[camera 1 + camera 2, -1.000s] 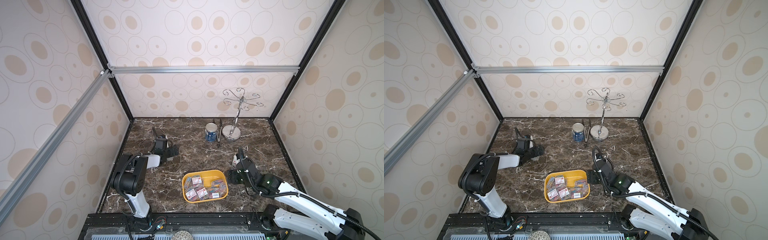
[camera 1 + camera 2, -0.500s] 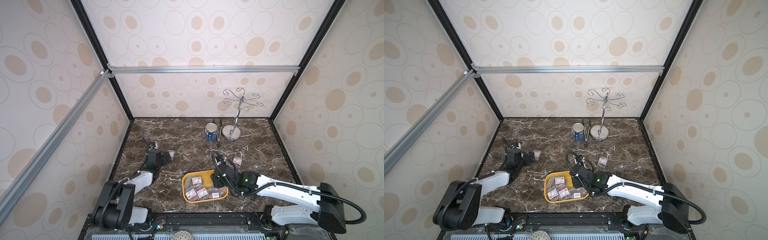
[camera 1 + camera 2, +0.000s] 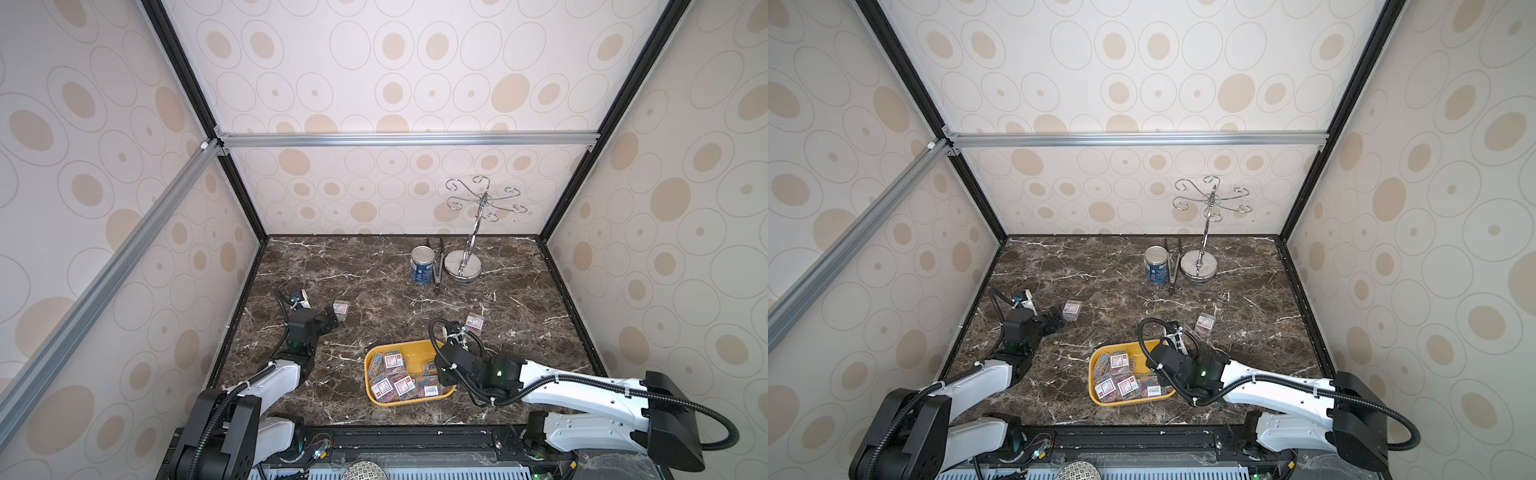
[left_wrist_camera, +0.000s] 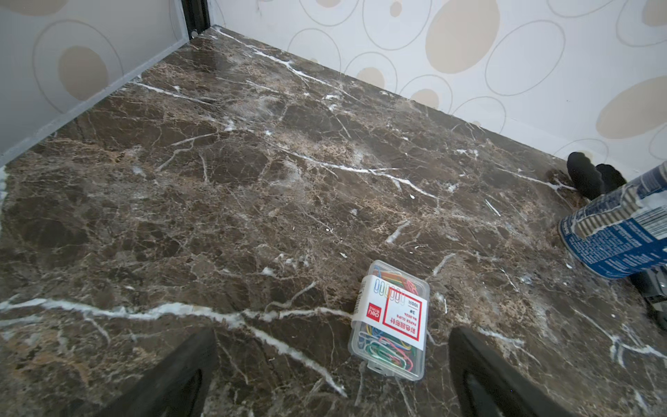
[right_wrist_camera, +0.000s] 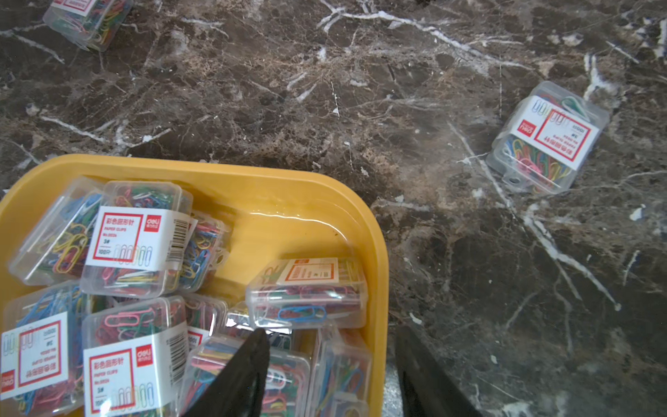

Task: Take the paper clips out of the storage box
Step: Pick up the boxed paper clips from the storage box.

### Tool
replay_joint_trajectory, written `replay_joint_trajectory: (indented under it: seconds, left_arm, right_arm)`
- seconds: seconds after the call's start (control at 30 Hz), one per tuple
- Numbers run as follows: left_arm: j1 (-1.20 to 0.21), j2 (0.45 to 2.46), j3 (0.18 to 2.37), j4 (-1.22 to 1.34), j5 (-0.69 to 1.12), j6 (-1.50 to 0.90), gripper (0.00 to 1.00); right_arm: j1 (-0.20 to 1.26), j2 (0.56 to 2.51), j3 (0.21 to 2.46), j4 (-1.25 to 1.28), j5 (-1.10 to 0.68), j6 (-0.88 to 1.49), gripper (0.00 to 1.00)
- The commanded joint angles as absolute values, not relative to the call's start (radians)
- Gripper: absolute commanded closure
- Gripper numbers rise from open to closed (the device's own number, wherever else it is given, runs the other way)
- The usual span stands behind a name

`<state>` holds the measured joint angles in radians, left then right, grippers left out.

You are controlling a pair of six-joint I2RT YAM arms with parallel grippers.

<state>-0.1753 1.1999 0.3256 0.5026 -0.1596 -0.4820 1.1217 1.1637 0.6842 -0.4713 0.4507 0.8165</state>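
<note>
- In a top view, the shallow yellow plastic storage box (image 3: 376,399) sits beneath the right gripper (image 3: 442,372), with most clear plastic cases of paper clips (image 3: 392,365) inside.
- Left wrist: the left gripper (image 4: 332,331) is spread wide; one case (image 4: 389,321) lies just ahead on the dark marble tabletop (image 4: 252,180).
- Right wrist: the jaws are half-spread astride the box wall. Shift inward so both fingers (image 5: 245,368) bracket one case.

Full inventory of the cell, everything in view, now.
table: 1, brown marble
storage box: 1, yellow, front of table
paper clip cases: about ten, clear, multicoloured clips, piled in storage box
loose cases: 2, clear, on table, one left of box, other behind box
tin can: 1, blue label, back of table
tongs: 1, metal, beside can
hook stand: 1, chrome, beside tongs
left claw: black, open, at loose case
right claw: black, open, over box rim
</note>
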Motion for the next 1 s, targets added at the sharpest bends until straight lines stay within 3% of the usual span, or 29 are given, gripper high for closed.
replay_joint_trajectory:
  seconds: [0.0,0.3,0.77,0.97]
  left_arm:
    - [-0.178,1.175,0.318,0.536,-0.161,-0.48,0.0]
    - [-0.178,1.147,0.301,0.54,-0.166,-0.483,0.0]
    - [-0.178,1.153,0.303,0.533,-0.157,-0.483,0.0]
    - [-0.178,1.147,0.301,0.534,-0.154,-0.485,0.0]
  right_arm:
    - [1.143,1.193,0.683,-0.485,0.484,0.854,0.44]
    - [1.199,1.276,0.739,-0.505,0.562,0.92,0.45]
    - [1.212,1.199,0.698,-0.546,0.579,0.931,0.45]
    - [1.213,1.206,0.69,-0.543,0.563,0.944,0.52]
